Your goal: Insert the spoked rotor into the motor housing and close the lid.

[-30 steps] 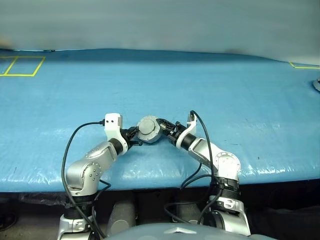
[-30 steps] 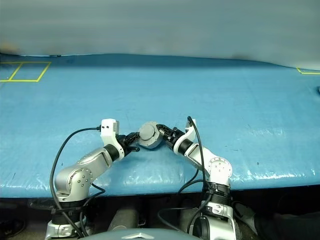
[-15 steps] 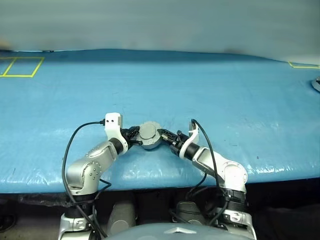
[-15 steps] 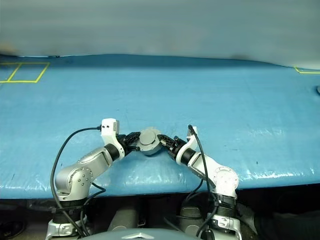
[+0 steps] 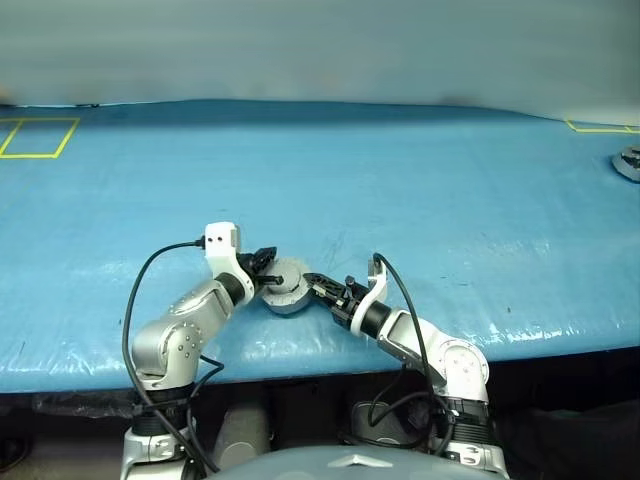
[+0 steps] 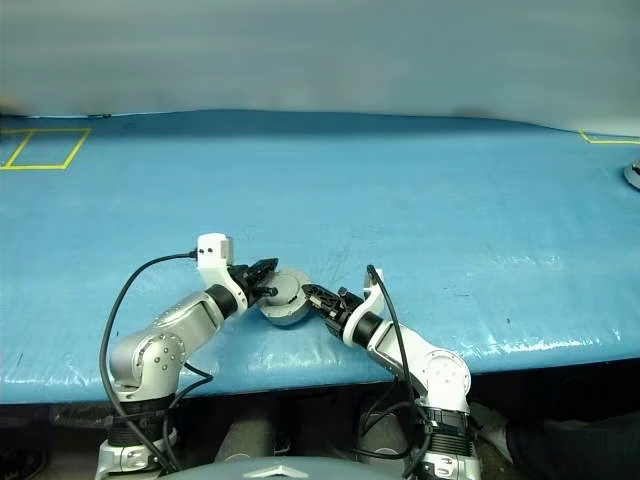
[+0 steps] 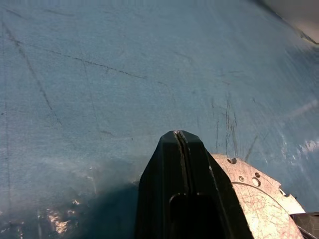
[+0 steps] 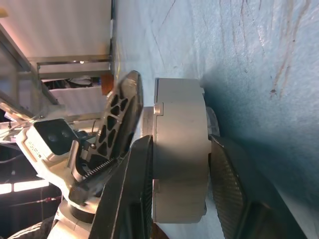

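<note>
Near edge of the blue table (image 5: 420, 170), just left of centre: motor housing (image 5: 286, 288), a closed grey puck with the lid (image 7: 256, 196) shut on top, lifted just off the sheeting. Gripped by the right gripper (image 5: 312, 284) from its four o'clock side, one black finger flat on the top face, the other under the base, jaws spread part-way to the puck's thickness and clamped on it. Clear in the right wrist view: right gripper (image 8: 177, 164) with the housing's grey side wall (image 8: 179, 149) sandwiched between the two pads.

Over at the housing's ten o'clock, left gripper (image 5: 267, 262), fingers (image 7: 178, 149) pressed tight together with nothing between them, tip poised just above the rim of the lid. Contact with the lid: cannot tell. Seen from the left wrist, scratched silver face of the lid, dotted with small holes, right beside the closed fingertips.

Rotor itself: nowhere to point at with the puck closed up.

Far out at two o'clock on the table, small grey object (image 5: 628, 162) at the edge of the head view. Yellow tape square (image 5: 38, 137) at the far ten o'clock corner.
</note>
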### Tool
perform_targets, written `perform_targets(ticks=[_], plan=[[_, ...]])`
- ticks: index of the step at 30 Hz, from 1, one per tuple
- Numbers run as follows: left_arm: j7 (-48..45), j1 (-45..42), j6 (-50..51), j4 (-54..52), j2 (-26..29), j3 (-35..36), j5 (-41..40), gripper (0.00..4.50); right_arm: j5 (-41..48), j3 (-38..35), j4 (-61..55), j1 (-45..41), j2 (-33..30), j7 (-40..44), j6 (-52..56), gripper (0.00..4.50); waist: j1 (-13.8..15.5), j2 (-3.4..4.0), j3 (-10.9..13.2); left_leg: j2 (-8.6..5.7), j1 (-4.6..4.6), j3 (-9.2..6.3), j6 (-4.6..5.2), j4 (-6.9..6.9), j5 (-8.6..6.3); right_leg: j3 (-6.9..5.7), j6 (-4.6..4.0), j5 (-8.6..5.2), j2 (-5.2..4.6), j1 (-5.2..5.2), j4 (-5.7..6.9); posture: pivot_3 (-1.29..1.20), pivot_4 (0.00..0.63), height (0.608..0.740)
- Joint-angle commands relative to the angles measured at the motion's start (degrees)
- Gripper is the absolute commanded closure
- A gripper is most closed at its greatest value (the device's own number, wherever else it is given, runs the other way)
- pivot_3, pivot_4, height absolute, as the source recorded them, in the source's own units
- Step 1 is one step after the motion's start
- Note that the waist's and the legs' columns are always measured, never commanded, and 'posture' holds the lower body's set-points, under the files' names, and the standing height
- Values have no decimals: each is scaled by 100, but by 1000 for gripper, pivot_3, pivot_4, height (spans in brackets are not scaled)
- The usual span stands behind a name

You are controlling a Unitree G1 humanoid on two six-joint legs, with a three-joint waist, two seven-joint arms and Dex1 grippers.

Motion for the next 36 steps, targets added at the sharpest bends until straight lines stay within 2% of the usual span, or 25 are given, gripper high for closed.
perform_targets(ticks=[1,3,6,11,17,18,25,36], plan=[[135,141,-619,-466,-259,647,-445,4500,36,-80,49,-255,208,38,-313,3225,6,0,0,0,0,-1,0,0,0,0,0,0,0,0,0,0,150,740],[126,378,-610,-544,-521,1031,-1138,4500,41,-212,140,-456,155,100,-508,3228,-4,0,0,1,0,1,0,0,0,0,0,0,0,0,0,0,150,740],[70,907,-390,-689,-790,1058,-1895,3900,36,-308,261,-774,108,185,-710,3229,26,-5,4,-4,-6,5,5,5,-2,4,1,1,-6,-2,-3,0,150,740],[249,1525,-494,-621,-1285,903,-2821,2262,-42,-427,448,-1258,188,266,-919,3233,61,-9,8,-4,-24,-2,10,22,-5,-1,4,2,-4,-8,-3,0,150,740],[485,1768,-943,-477,-1675,588,-3926,217,-88,-404,587,-1662,384,293,-928,3233,53,-8,9,-3,-23,-1,11,29,-4,0,1,1,-3,-6,1,0,150,740],[618,1790,-1002,-423,-1726,541,-4158,49,-83,-386,588,-1722,429,292,-918,3233,53,-8,9,-3,-23,0,12,29,-4,0,1,1,-3,-5,1,0,150,740],[1076,1952,-1272,-213,-1555,84,-5388,0,11,-287,508,-1972,669,212,-886,3233,56,-8,9,-4,-24,-1,14,29,-6,1,4,3,-4,-4,0,0,150,740],[628,1897,-1817,121,-1364,-348,-5904,0,255,50,290,-1884,786,8,-736,3233,49,-8,9,-6,-23,3,15,33,-5,3,-1,1,-2,-4,1,0,150,740]])
